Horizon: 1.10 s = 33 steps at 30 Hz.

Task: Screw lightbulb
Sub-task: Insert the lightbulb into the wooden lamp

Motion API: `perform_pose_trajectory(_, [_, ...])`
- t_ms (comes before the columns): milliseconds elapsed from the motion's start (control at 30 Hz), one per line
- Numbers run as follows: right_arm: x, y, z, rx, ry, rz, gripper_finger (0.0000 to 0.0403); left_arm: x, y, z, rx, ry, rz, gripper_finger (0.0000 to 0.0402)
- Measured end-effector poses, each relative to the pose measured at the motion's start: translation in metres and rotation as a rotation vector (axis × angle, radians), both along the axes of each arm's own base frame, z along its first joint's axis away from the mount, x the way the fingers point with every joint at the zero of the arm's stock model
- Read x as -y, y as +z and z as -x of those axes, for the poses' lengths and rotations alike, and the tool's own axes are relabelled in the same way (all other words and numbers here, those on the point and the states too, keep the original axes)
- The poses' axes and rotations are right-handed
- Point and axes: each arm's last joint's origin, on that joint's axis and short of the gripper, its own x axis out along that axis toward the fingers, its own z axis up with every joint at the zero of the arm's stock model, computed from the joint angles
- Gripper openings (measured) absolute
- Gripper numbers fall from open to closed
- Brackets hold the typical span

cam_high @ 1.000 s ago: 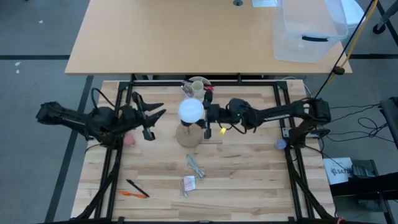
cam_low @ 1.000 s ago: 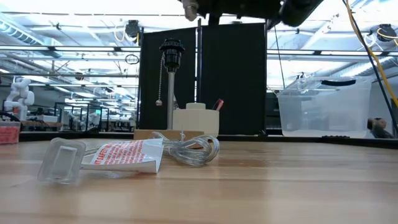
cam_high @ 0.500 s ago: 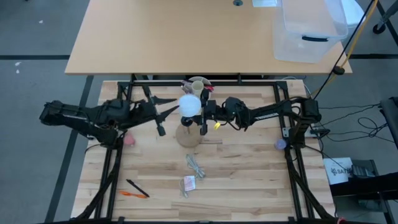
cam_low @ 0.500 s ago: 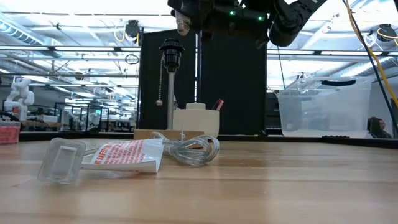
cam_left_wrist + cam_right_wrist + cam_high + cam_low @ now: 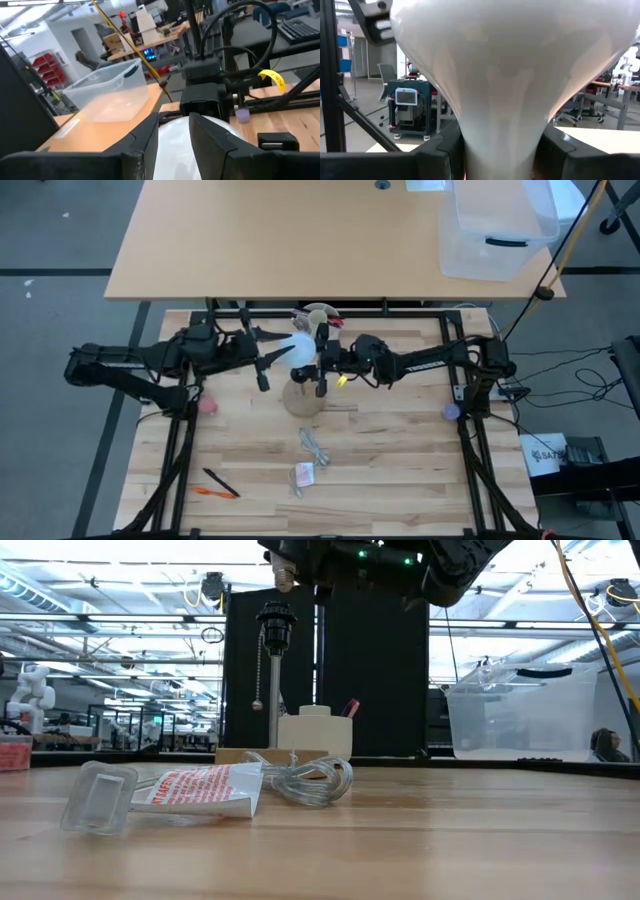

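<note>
The white lightbulb hangs dome up over the tan round, flat lamp base. Its grey screw neck is just above the black socket. My right gripper is shut on the bulb and reaches in from the table's right. My left gripper is open and comes from the left. Its fingers stand at the left side of the dome. My right gripper pinches the bulb's narrowing taper below the dome between its two fingers. The fingers come level from the table's right. The bulb stands upright, neck down, lifted clear above the socket. My left gripper: I cannot tell whether its fingertips touch the dome.
A cream cup with pens stands just beyond the lamp. A coiled clear cable and a printed packet lie nearer. Pens lie near the front left. A clear bin is on the far table.
My left gripper has gone toward the table's right, up to the bulb's dome. My right gripper has carried the bulb a little toward the left and down, so its screw neck has come over the socket.
</note>
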Motion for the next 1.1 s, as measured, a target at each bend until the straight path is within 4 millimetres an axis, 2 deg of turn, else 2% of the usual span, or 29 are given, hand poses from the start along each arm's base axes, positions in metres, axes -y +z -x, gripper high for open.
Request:
perform_pose_trajectory(367, [0.002,-0.014,-0.005,-0.046,-0.004,-0.006,0.0157,-0.002,-0.005,0.0,-0.058,0.007,0.001,0.0115])
perform_pose_trajectory(567, [0.003,-0.012,-0.005,-0.037,-0.007,-0.006,0.0157,-0.01,-0.008,0.001,-0.071,0.0,0.05,0.0115])
perform_pose_trajectory(1100, [0.003,-0.034,-0.014,-0.041,0.001,-0.022,0.0158,-0.012,-0.027,-0.021,-0.165,-0.036,0.07,0.0115])
